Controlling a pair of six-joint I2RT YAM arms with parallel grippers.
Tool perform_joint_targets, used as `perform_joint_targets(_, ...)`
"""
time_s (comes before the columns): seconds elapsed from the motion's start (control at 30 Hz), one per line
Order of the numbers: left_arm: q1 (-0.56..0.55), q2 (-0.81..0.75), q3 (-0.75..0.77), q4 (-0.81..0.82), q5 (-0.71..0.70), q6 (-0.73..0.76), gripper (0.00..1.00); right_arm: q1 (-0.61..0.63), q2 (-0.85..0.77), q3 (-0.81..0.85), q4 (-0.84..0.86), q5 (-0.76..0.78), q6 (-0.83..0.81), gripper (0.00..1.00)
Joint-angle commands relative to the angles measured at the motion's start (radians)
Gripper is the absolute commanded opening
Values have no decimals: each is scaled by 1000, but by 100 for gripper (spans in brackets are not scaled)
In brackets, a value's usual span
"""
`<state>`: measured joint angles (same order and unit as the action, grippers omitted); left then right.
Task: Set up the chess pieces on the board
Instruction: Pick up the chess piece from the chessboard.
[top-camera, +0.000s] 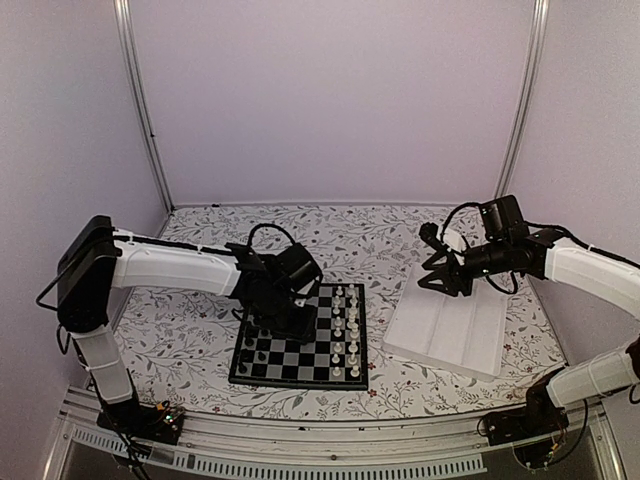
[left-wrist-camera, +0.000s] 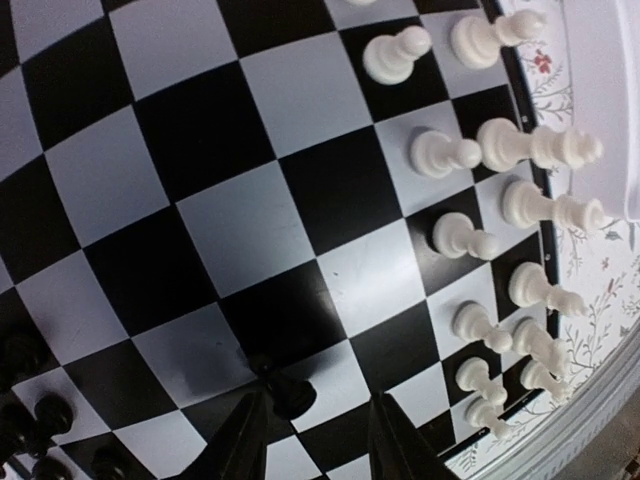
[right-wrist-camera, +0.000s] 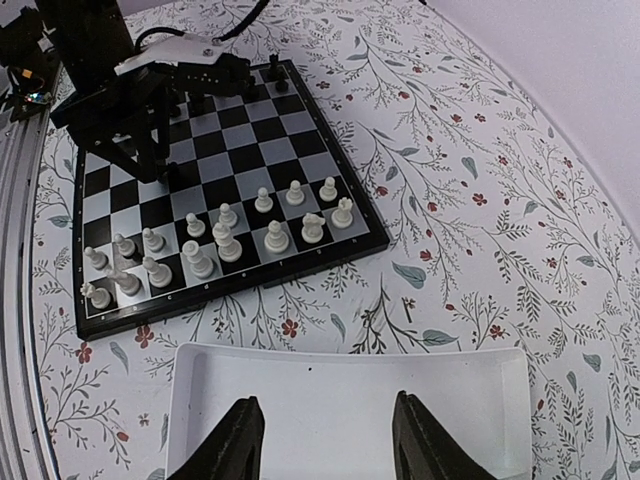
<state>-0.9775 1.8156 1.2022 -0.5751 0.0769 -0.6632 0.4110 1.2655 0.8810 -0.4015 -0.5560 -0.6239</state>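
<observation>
A table (top-camera: 190, 335) covered in a leaf-and-flower print is seen from above, with both arms bolted at its near edge. The left arm (top-camera: 170, 268) is stretched across to the middle of the table, while the right arm (top-camera: 590, 265) is bent inward from the right side.

A white tray (top-camera: 455, 335) is laid at a slant on the right part of the table. Just beside it, toward the centre, the board (top-camera: 300, 362) is set flat, with a strip of printed cloth seen between its black border and the tray.

The left pincer (left-wrist-camera: 318, 405) is positioned low over the board's left half. Its fingers are held apart, released, and nothing is clasped. The right pincer (right-wrist-camera: 325, 402) is poised over the tray, likewise released, with only the tray's white floor seen between its fingers.

White pieces (top-camera: 345, 330) are stood upright in two files along the board's right side. The black chess pieces (left-wrist-camera: 40, 415) are gathered along the opposite, left side, where they are partly hidden by the left arm in the top view. One black piece (left-wrist-camera: 290, 393) is found between the left pincer's fingertips, close against one finger and apart from the other — whether it is touched cannot be told.
</observation>
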Motion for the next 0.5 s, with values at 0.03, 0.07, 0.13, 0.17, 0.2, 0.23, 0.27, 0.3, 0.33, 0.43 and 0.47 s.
perform_joint_targets(0.03,-13,53,70,-118,-47,-78,38,-5,-31,-13,20,-18,-9,47)
perform_joint_targets(0.07,-14,61,72,-118,-43,-79,37,-6,-32,-13,18,-18,-11,47)
perform_joint_targets(0.13,-14,85,81,-123,-31,-77,37,-5,-34,-13,17,-16,-14,47)
perform_joint_targets(0.17,-15,96,83,-126,-24,-73,37,-5,-35,-14,17,-16,-15,47)
perform_joint_targets(0.2,-14,104,85,-127,-21,-73,37,-5,-35,-14,16,-15,-16,47)
perform_joint_targets(0.23,-15,112,87,-130,-18,-70,36,-5,-37,-14,15,-16,-17,47)
perform_joint_targets(0.27,-15,119,89,-132,-15,-67,35,-6,-37,-14,15,-16,-17,47)
perform_joint_targets(0.3,-15,125,92,-135,-12,-65,33,-6,-37,-15,14,-16,-18,47)
perform_joint_targets(0.33,-14,130,93,-139,-8,-63,32,-5,-36,-16,13,-16,-19,47)
perform_joint_targets(0.43,-14,141,94,-148,6,-57,27,-5,-31,-14,12,-17,-19,47)
perform_joint_targets(0.47,-14,144,93,-147,9,-56,25,-5,-31,-14,11,-18,-21,47)
